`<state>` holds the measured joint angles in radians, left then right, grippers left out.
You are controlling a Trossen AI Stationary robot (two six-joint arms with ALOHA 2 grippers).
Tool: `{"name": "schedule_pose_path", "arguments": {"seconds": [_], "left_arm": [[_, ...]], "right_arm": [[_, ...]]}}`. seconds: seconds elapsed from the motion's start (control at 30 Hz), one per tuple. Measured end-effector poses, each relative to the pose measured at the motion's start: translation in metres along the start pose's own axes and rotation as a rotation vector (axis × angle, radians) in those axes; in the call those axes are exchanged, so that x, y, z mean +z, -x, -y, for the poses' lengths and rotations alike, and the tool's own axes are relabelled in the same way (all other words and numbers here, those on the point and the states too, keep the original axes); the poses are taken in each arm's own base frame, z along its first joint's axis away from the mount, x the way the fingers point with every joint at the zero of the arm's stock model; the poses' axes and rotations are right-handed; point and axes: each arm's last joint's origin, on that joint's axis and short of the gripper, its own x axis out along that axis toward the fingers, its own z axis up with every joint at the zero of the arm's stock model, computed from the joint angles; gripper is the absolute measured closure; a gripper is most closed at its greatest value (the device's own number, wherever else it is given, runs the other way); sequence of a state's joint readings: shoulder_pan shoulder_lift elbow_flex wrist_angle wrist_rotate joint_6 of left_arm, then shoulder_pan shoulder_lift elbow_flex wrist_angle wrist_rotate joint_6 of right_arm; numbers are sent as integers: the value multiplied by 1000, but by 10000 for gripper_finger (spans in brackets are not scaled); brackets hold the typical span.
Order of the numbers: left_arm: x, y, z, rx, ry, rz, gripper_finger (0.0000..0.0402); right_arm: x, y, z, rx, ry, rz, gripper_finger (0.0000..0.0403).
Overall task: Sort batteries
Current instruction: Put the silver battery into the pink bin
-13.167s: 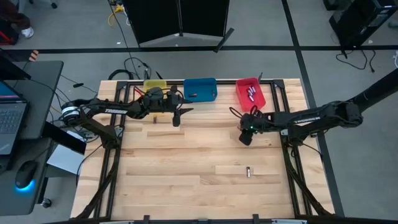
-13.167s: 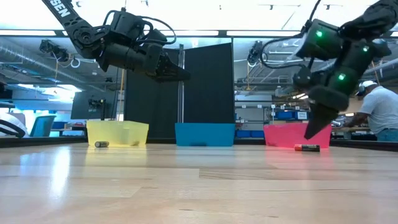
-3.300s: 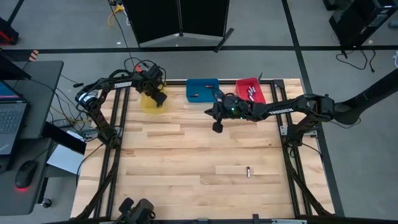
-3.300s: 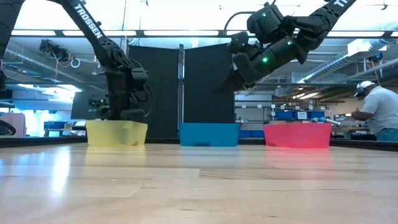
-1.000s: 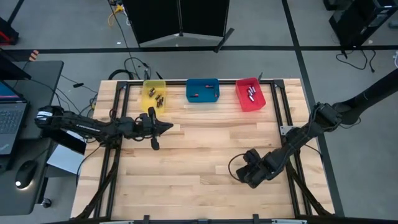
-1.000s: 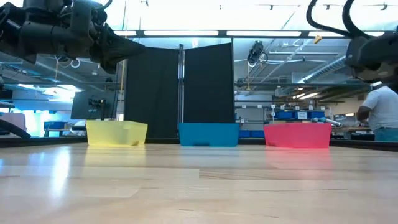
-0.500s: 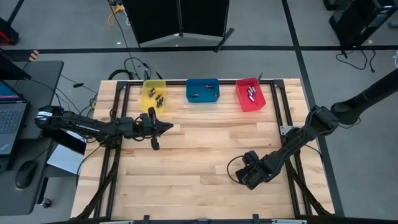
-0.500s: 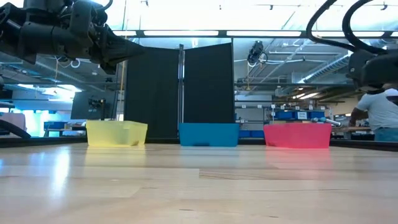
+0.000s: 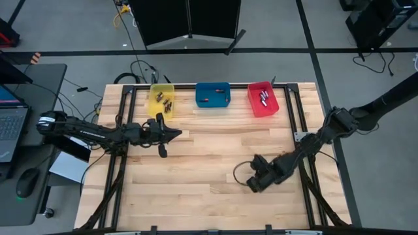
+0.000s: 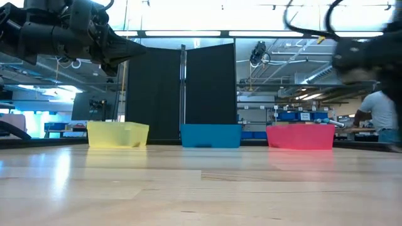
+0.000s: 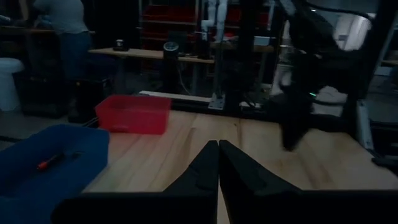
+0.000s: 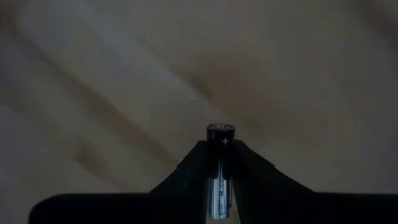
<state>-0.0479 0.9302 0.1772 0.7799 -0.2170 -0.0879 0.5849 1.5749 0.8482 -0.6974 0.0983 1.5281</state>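
1. My right gripper (image 9: pixel 253 183) hangs over the table (image 9: pixel 196 189) at about five o'clock from its centre; its fingers (image 12: pixel 249 168) are clamped on a battery (image 12: pixel 220 167), whose dark plus-marked end pokes out past the tips.
2. My left gripper (image 9: pixel 163 151) waits near the table's nine o'clock edge, fingers (image 11: pixel 239 169) pressed together and empty.
3. Along the twelve o'clock edge stand three bins: yellow bin (image 9: pixel 163 99), blue bin (image 9: pixel 213 94), red bin (image 9: pixel 262 99). Each holds sorted batteries (image 9: pixel 167 102).
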Motion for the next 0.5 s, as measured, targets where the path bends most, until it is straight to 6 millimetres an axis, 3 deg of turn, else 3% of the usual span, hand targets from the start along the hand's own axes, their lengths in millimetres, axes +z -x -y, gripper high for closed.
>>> {"name": "schedule_pose_path", "arguments": {"seconds": [0.13, 0.27, 0.5], "left_arm": [[1, 0, 2, -58, -3, 2, 380], [1, 0, 2, -64, -2, 3, 380], [1, 0, 2, -63, -2, 4, 380]], "right_arm": [[37, 13, 11, -12, 66, 79, 346], [88, 25, 33, -48, 104, 149, 346], [176, 50, 108, -125, 42, 258, 346]]}}
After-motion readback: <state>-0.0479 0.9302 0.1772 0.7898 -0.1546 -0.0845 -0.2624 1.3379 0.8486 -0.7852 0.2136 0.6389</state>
